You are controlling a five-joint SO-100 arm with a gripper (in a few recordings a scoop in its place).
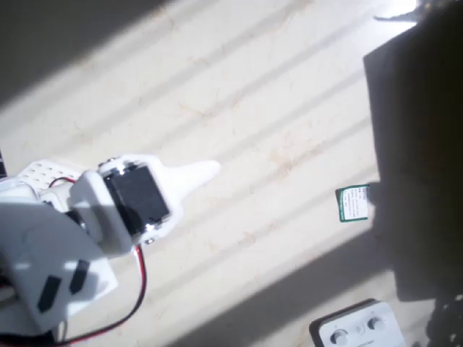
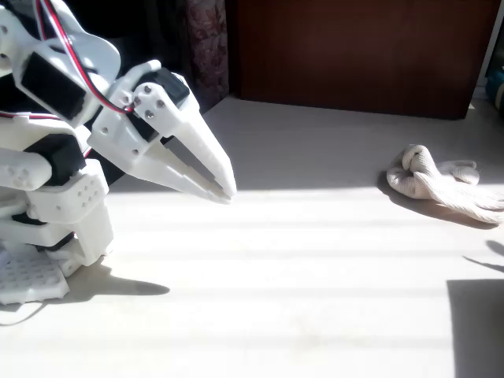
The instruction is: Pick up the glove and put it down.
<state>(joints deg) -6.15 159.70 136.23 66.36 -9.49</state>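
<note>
Soft and light by the look of it, the glove [image 2: 441,183]: cream fabric bunched into rounded folds, likely to sag and drape when lifted rather than hold shape; no fragility to fear, little chance of slipping once pinched; best taken at the thick knotted lump toward its left end in the fixed view, where enough cloth is gathered for both fingers to bite (the thin trailing part to the right would probably slide out). Lying on the pale table [image 2: 299,260] at the right of the fixed view, near the dark back wall, half in sun and half in shade; well apart from the gripper [image 2: 223,189].

Arm folded low over its base at the left; gripper head tilted forward and down, fingertips hanging above the table without touching it, pointed roughly toward the glove; jaws drawn together with hardly a slit between them, holding nothing. Seen from overhead, the same gripper [image 1: 206,170] as a white taper aimed right, toward a small green-and-white card [image 1: 354,203]; white box with two knobs [image 1: 356,329] at the bottom edge.

Nothing grasped yet; reach and opening both judged still to come.
</note>
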